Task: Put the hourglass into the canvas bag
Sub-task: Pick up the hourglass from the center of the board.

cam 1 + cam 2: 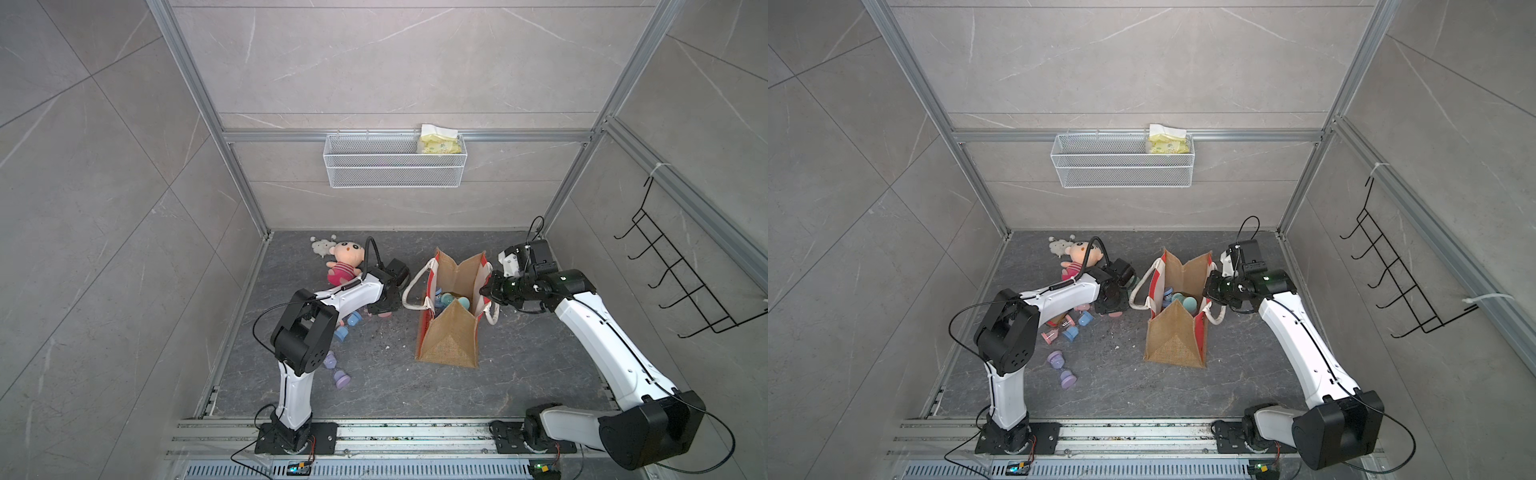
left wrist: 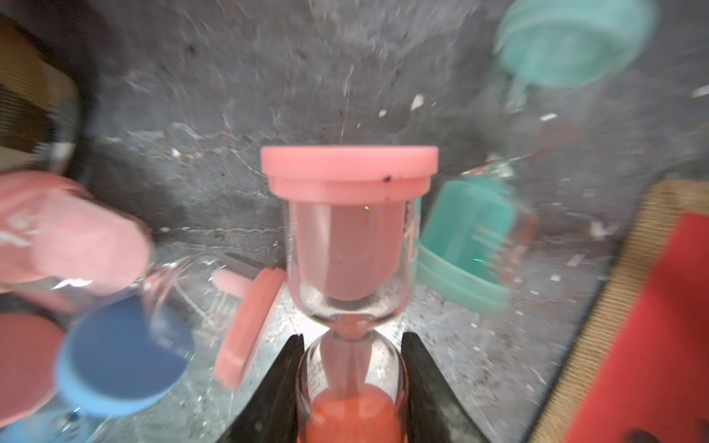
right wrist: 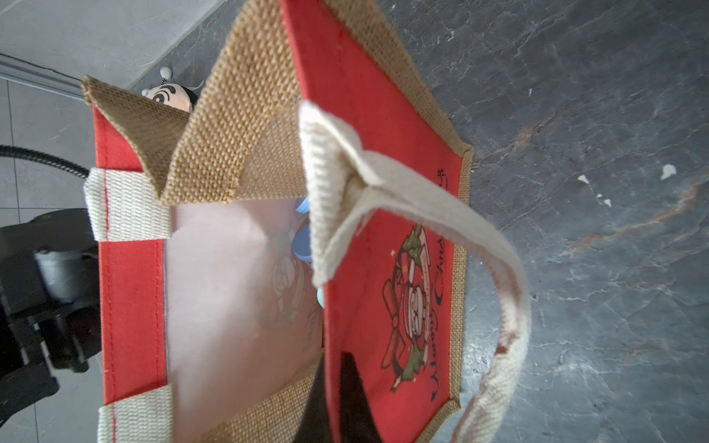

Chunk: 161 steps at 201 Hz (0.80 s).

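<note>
A pink hourglass [image 2: 347, 230] with clear glass bulbs stands out sharply in the left wrist view. My left gripper [image 2: 351, 341] is shut on its lower bulb, one black finger on each side. In both top views that gripper [image 1: 381, 308] [image 1: 1111, 305] is low over the floor, left of the canvas bag [image 1: 451, 336] [image 1: 1177, 345]. The bag stands upright and open, with tan burlap sides, red panels and white handles. My right gripper [image 1: 484, 291] [image 3: 333, 360] is shut on the rim of the bag's right red panel [image 3: 383, 153]. Teal and blue hourglasses [image 1: 451, 299] lie inside the bag.
Several loose hourglasses lie on the dark floor by the left arm: blue [image 1: 347, 326], purple [image 1: 336, 370], teal [image 2: 468, 245]. A plush doll [image 1: 345, 264] sits at the back left. A wire basket [image 1: 395, 160] hangs on the back wall, a black hook rack [image 1: 681, 282] on the right wall.
</note>
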Motion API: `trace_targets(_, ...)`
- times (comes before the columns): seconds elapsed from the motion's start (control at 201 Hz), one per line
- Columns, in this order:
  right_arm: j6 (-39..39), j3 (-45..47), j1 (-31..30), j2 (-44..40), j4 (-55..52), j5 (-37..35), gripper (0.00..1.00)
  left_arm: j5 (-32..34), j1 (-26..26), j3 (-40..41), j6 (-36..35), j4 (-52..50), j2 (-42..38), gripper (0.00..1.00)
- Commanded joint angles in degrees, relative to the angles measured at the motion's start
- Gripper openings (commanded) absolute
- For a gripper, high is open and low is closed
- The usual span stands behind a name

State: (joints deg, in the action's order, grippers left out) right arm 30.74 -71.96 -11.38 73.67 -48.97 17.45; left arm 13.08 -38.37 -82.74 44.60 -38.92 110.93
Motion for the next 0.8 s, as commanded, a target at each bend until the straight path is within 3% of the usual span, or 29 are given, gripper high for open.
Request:
trace_targets(0.0, 1.5, 0.8, 0.7, -0.9, 3.0, 2.2, 0.00, 2.0, -0.4, -1.0, -0.2, -1.1, -3.5, 0.25)
trace_targets(0.124, 1.8, 1.5, 1.5, -1.1, 3.4, 3.0, 0.00, 2.1, -1.3, -1.0, -0.5, -0.6, -5.5, 0.23)
trace_targets(0.324, 1.5, 1.7, 2.5, -1.3, 3.2, 3.8, 0.00, 7.6, -3.6, -2.1, -1.6, -0.4, -12.2, 0.21)
trace_targets(0.587, -0.4, 1.0, 2.5, -2.5, 2.6, 3.5, 0.00, 13.6, -9.5, -9.0, -9.0, 1.0, -19.4, 0.17)
trace_targets(0.712, -1.9, 0.7, 2.4, -2.8, 3.0, 4.4, 0.00, 13.4, -14.5, -13.3, -14.4, 3.4, -20.0, 0.16)
trace_targets(0.797, -2.3, 0.3, 2.5, -3.0, 3.0, 4.6, 0.00, 9.2, -17.0, -15.9, -17.9, 5.6, -19.0, 0.16)
